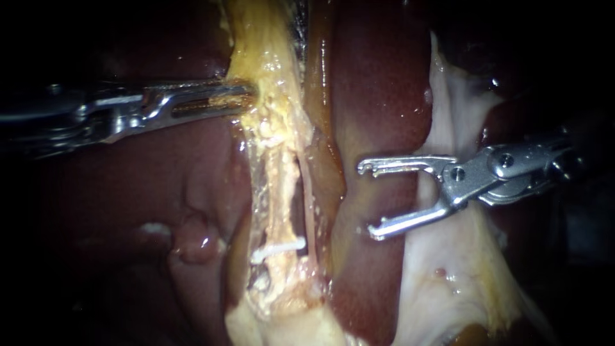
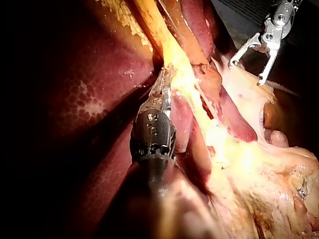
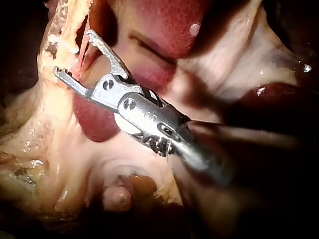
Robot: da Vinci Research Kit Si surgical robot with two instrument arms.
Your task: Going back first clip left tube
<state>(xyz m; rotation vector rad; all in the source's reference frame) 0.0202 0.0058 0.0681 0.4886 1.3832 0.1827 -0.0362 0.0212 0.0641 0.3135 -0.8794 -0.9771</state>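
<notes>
- Our right instrument (image 1: 368, 200) has its jaws spread wide, holding nothing, so we think it is free to back away.
- Just ahead of its jaws stands the left tube (image 1: 277, 189), with the white clip (image 1: 278, 248) across it.
- Farther ahead, our left instrument (image 1: 246, 96) pinches the yellow tissue (image 1: 262, 45). We think this pulls the tube straight.

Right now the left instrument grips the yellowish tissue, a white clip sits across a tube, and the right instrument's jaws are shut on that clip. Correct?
No. The right instrument has its jaws open and empty, well apart from the clip, as the endoscope view shows. The left instrument does grip the yellowish tissue, and the white clip does sit across a tube.
</notes>
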